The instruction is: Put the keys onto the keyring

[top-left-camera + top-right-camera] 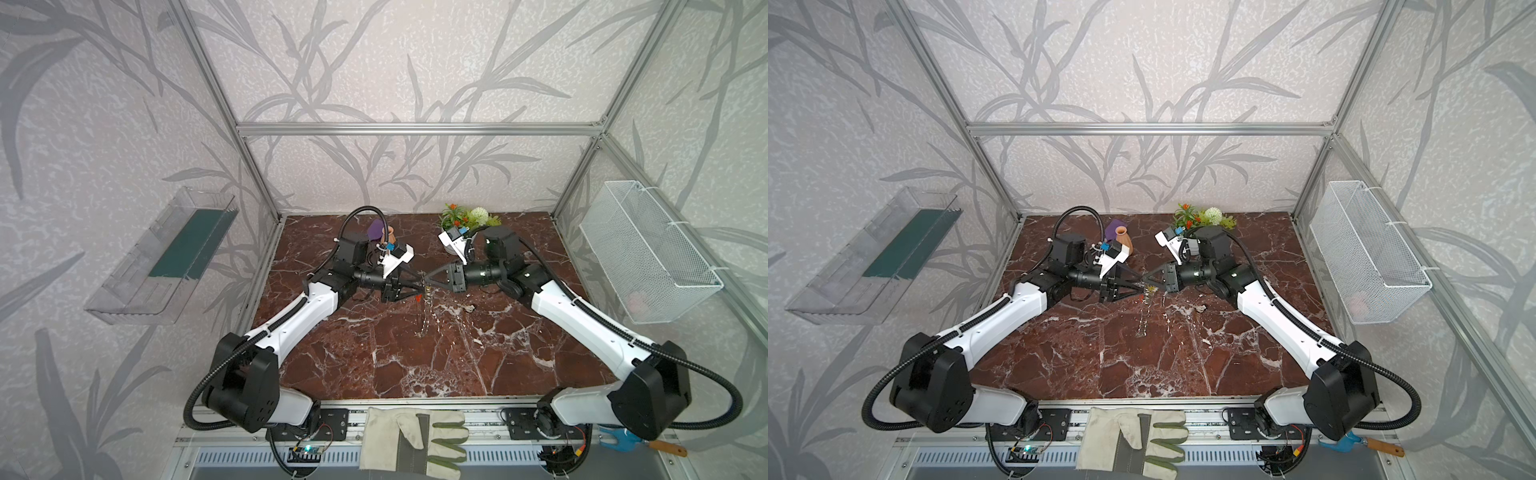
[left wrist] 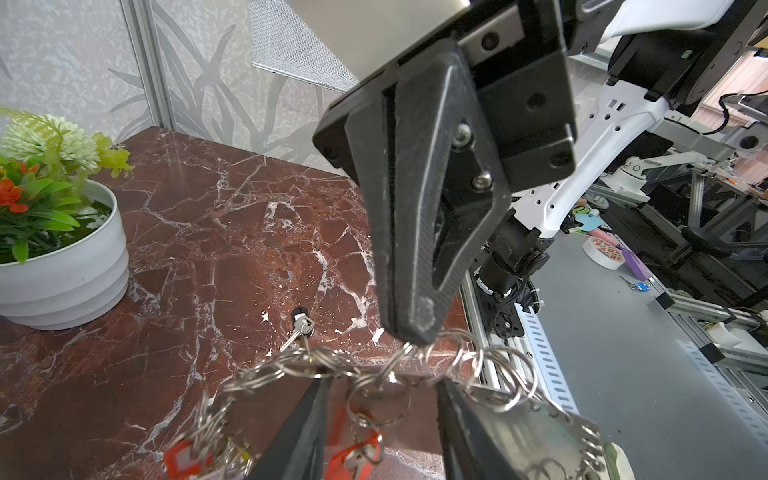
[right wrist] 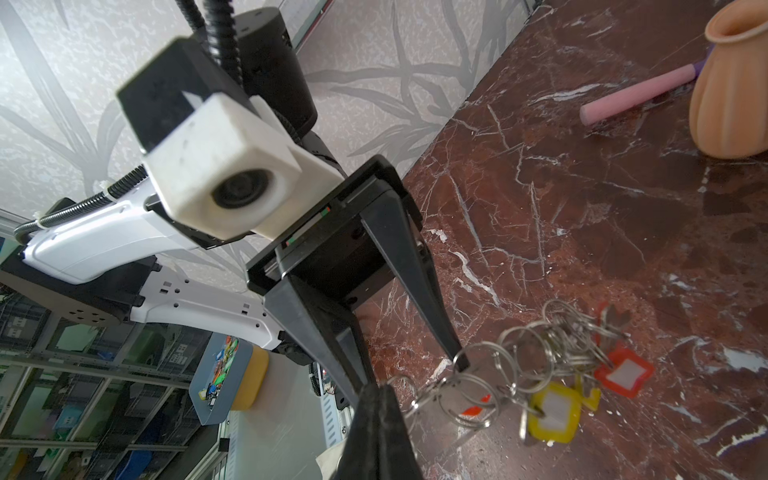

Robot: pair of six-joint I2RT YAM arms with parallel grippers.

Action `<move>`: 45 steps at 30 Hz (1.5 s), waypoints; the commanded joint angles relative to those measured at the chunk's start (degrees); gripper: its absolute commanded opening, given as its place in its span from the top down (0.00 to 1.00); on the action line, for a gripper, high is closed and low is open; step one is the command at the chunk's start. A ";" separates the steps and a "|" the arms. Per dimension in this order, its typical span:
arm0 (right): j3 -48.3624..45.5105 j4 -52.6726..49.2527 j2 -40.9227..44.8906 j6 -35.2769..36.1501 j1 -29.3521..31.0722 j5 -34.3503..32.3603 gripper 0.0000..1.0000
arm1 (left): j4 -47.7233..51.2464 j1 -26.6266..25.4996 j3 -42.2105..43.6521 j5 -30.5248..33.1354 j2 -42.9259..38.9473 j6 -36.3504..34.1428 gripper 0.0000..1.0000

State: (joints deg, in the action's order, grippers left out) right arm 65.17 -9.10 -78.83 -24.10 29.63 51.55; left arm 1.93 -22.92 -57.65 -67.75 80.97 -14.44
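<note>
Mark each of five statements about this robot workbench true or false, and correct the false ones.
1. The right hand is shut on a ring of the keyring. True.
2. The keyring lies flat on the table. False: it hangs from the right hand.
3. The left hand is pressed shut. False: its jaws stand apart, with rings between them.
4. A single key lies on the table, apart from the keyring. True.
5. The wire basket hangs on the left wall. False: in both top views it hangs on the right wall.
</note>
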 commanded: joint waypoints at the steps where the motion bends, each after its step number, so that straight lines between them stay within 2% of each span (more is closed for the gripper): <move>1: 0.17 3.67 -0.23 -0.79 -0.19 2.36 1.00 | -4.12 -0.34 0.86 1.35 -2.26 0.62 0.55; 6: 0.13 3.83 -0.41 -0.86 -0.18 2.46 1.00 | -5.96 -0.28 1.76 5.74 -3.24 1.60 0.55; 13: -0.09 3.84 -0.52 -1.00 -0.19 2.86 1.00 | -6.05 -0.20 2.83 8.66 -4.24 1.27 0.53; 19: -0.13 4.26 -0.58 -1.23 -0.26 2.94 1.00 | -7.18 -0.19 4.12 7.38 -6.06 1.26 0.52; 27: 0.28 4.38 -0.98 -1.45 -0.22 2.69 1.00 | -3.55 -0.46 3.32 3.75 -4.81 -0.62 0.53; 29: 0.48 3.39 -1.06 -0.66 -0.26 1.89 1.00 | -3.90 -0.46 4.05 6.28 -5.23 -0.49 0.53; 31: 0.61 0.15 -0.42 0.79 -0.83 -1.99 1.00 | -6.02 -0.29 5.62 12.44 -5.90 2.34 0.53; 33: -0.94 0.38 0.00 -0.67 -2.26 -4.29 1.00 | -7.29 -0.16 6.67 14.75 -5.84 4.26 0.53; 35: -2.08 -2.85 0.40 -0.63 -3.91 -9.21 0.98 | -13.14 -0.32 8.56 16.94 -5.53 11.18 0.53; 36: -3.21 -4.67 0.83 -0.60 -5.03 -12.09 0.95 | -17.51 -0.54 10.09 17.77 -5.49 14.54 0.52; 39: -6.57 -11.06 2.87 0.06 -6.51 -21.46 0.78 | -26.78 -1.20 12.78 25.49 -4.96 25.80 0.51; 42: -11.88 -13.21 5.19 -1.01 -6.34 -25.84 0.65 | -25.31 -1.69 11.82 30.42 -3.69 38.41 0.50; 43: -14.44 -13.61 6.08 -1.56 -6.33 -27.19 0.60 | -23.66 -1.74 11.38 29.43 -3.18 42.31 0.49; 45: -19.87 -12.13 8.25 -3.78 -6.34 -29.01 0.54 | -21.14 -3.18 12.17 27.42 -2.68 45.67 0.47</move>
State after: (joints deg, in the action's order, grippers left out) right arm 49.87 -18.17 -73.73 -25.89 23.03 28.71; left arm -18.65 -24.64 -45.17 -42.06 77.38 18.61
